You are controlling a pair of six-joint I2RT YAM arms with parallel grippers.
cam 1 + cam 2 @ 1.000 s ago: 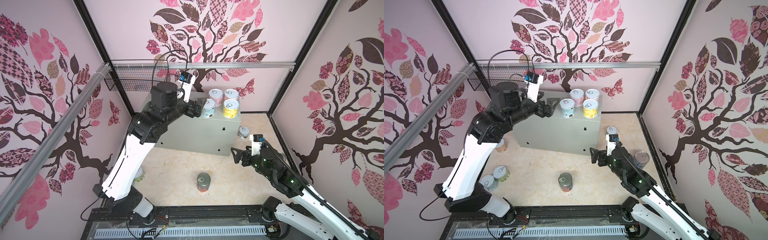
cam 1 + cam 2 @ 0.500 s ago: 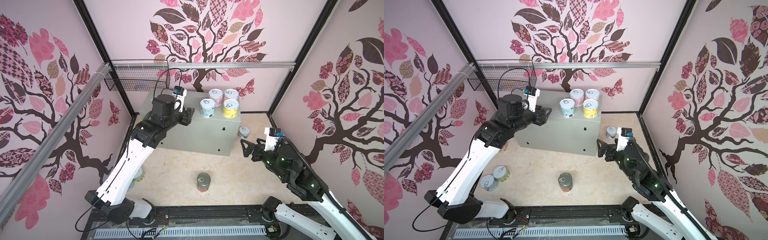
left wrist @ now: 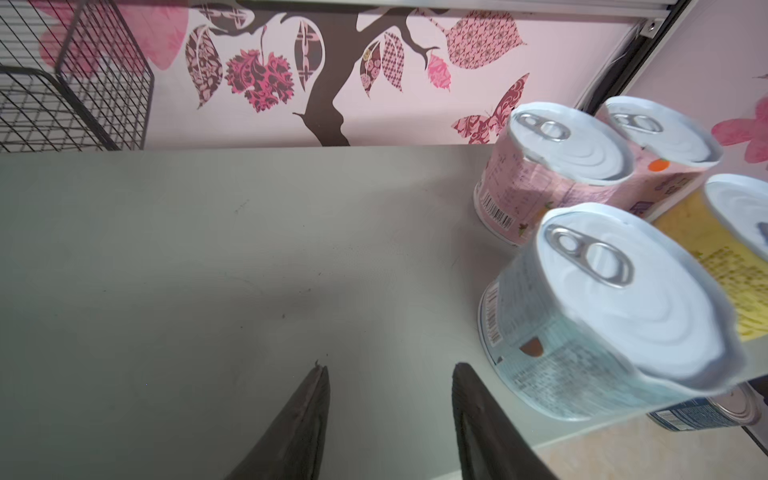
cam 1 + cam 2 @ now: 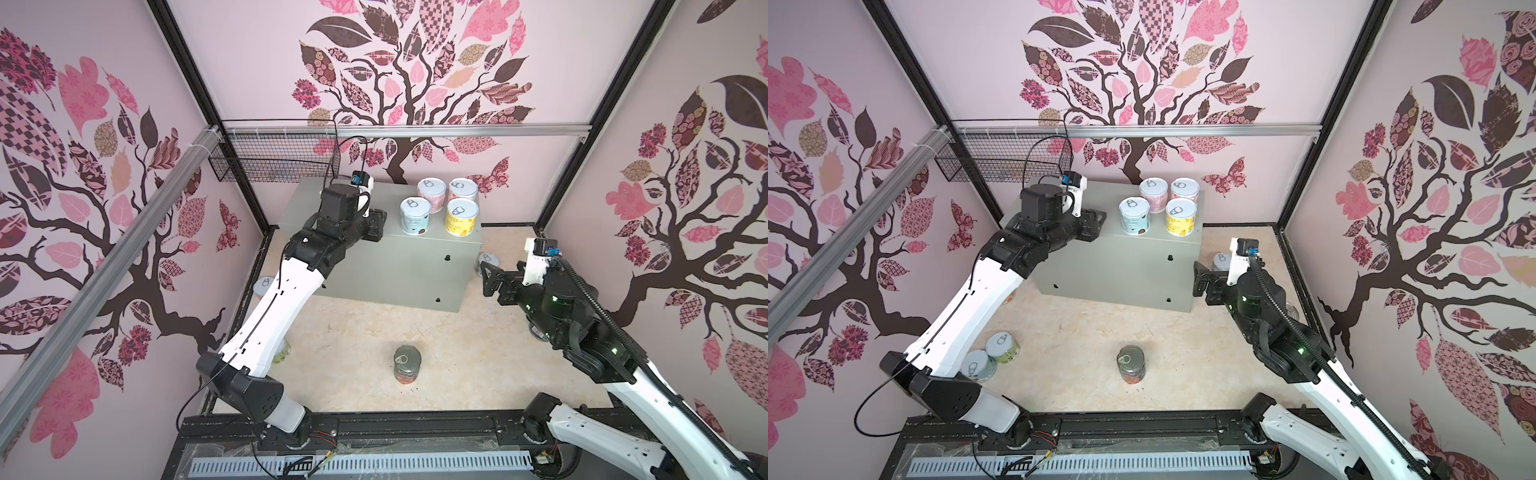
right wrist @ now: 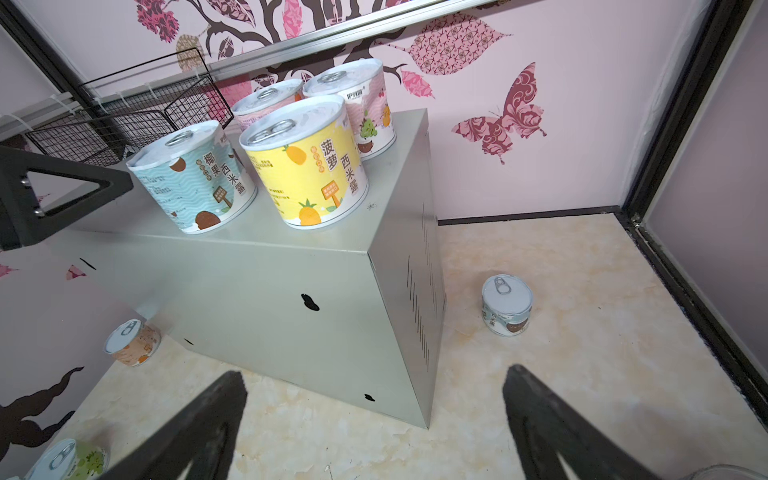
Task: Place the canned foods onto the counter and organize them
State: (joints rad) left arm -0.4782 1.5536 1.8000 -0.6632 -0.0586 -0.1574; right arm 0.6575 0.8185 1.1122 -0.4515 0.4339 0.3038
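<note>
while four short cans are grouped upright at the right end of the counter [image 4: 361, 245], the left gripper [image 4: 376, 224] is held over the bare part of its top, beside the blue-labelled can [image 4: 414, 216]; its jaws are part open, with a gap seen between the fingertips [image 3: 316, 386] in the left wrist view, and nothing is held. behind the blue-labelled can a pink can [image 4: 432, 194] is placed, with a second pink can [image 4: 462, 192] and the yellow can [image 4: 461, 216] alongside, all close together. the right gripper [image 4: 1200, 279] is kept low off the counter's right end, jaws spread wide and empty, near a small blue can [image 5: 507, 305] on the floor. a taller reddish can [image 4: 407, 365] is left standing on the floor in front, well apart from the counter. two short cans [image 4: 992, 355] are seen by the left arm's base, and a peach-labelled can [image 5: 132, 343] by the counter's front left corner. a wire basket [image 4: 274, 160] is hung on the wall behind.
</note>
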